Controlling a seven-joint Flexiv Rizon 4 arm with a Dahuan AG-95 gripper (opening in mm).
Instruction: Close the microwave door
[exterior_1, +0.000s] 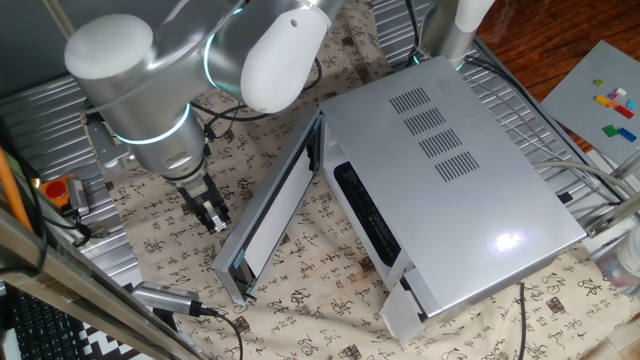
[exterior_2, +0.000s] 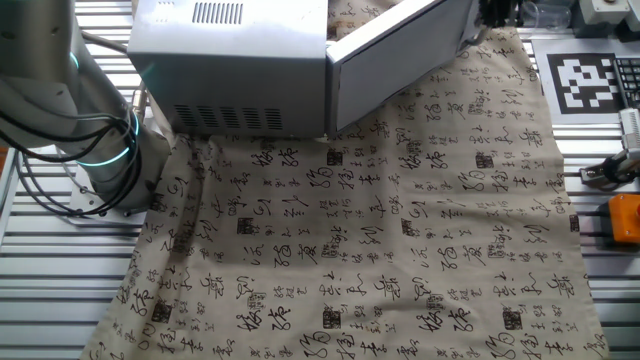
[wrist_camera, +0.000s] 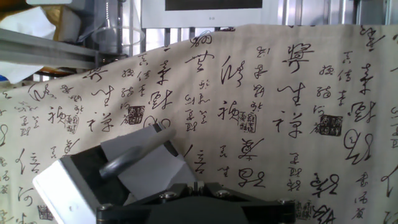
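Note:
The microwave (exterior_1: 450, 170) is a silver-grey box with four vent grilles, lying on the printed cloth. It also shows in the other fixed view (exterior_2: 230, 70). The microwave door (exterior_1: 272, 210) stands open at an angle, hinged at the far end, with its pale window facing the dark cavity. The door also shows in the other fixed view (exterior_2: 400, 55). My gripper (exterior_1: 210, 215) is shut and empty. It hovers well above the cloth, just left of the door's outer face near its free end. In the hand view the door's free end (wrist_camera: 124, 165) fills the lower left, beside my fingertips (wrist_camera: 199, 185).
A small silver control-panel flap (exterior_1: 405, 305) hangs open at the microwave's near corner. An orange part (exterior_1: 60, 190) and a cabled probe (exterior_1: 165, 298) lie left of the door. A grey brick baseplate (exterior_1: 600, 100) lies at the far right. A tag marker (exterior_2: 595, 70) sits beside the cloth.

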